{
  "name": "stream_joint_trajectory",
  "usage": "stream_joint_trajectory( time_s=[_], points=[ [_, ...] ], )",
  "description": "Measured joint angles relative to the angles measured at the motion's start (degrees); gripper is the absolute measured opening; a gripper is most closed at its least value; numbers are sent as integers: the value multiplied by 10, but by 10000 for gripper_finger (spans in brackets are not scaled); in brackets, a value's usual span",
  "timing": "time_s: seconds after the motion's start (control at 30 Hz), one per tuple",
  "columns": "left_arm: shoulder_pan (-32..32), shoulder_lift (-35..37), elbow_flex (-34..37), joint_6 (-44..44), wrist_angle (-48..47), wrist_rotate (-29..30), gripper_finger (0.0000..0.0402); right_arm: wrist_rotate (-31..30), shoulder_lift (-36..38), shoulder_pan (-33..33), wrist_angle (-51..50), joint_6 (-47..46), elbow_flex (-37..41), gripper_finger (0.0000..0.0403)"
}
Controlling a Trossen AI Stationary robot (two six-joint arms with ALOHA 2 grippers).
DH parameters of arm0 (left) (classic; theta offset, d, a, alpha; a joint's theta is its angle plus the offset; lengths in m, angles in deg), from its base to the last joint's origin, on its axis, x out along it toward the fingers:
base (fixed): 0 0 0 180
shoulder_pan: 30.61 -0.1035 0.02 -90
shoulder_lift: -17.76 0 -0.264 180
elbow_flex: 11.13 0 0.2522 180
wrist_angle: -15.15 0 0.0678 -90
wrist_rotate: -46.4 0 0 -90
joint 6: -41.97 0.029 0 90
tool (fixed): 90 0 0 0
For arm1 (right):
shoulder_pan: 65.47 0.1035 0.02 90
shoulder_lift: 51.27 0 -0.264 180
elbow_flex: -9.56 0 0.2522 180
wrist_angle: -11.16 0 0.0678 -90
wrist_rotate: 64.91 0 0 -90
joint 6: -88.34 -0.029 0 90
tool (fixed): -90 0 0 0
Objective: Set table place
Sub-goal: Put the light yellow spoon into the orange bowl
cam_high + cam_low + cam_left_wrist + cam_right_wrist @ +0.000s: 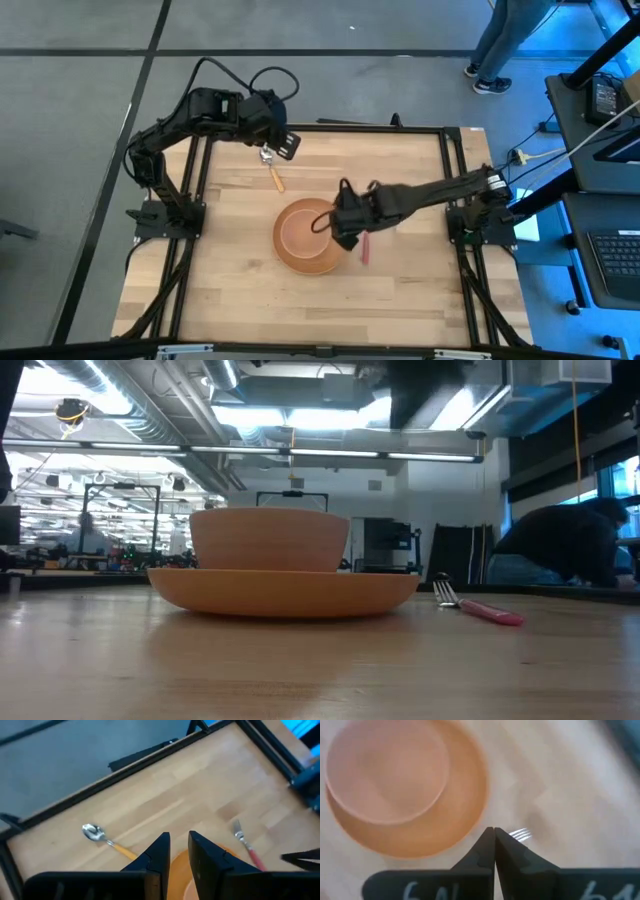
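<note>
Right gripper [494, 851] hides fork [521, 835] handle — tines show.

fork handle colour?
Pinkish red. The fork shows it best in the low view, lying on the table beside the plate.

We see the counter [220, 290] carrying 1 plate [290, 258], fork [365, 250] just beside it, spoon [272, 172] farther off.
</note>
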Motion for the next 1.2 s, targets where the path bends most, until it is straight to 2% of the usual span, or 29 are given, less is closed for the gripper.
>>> stream_joint_trajectory(
  time_s=[0.1,0.2,0.4,0.53,0.73,0.83,1.03,1.2],
  points=[
    [-13,-3,0,-40,0,0,63,-44,0,0,-75,-3,-101,10],
    [-33,-5,12,-91,1,-16,63,-58,0,0,-112,-1,-189,11],
    [-85,-5,109,-83,0,-16,63,-61,1,16,-134,67,-306,11],
    [-120,-5,195,-63,9,-5,63,-60,9,22,-118,117,-306,12],
    [-172,-5,326,-64,58,-8,63,-33,10,23,-143,105,-303,12],
    [-201,-5,391,-70,116,-16,63,-18,10,23,-142,105,-303,12],
    [-254,-5,510,-97,270,-103,63,-15,10,23,-142,103,-303,12],
    [-273,-5,587,-142,387,-172,63,-15,10,23,-142,109,-303,12]
  ],
)
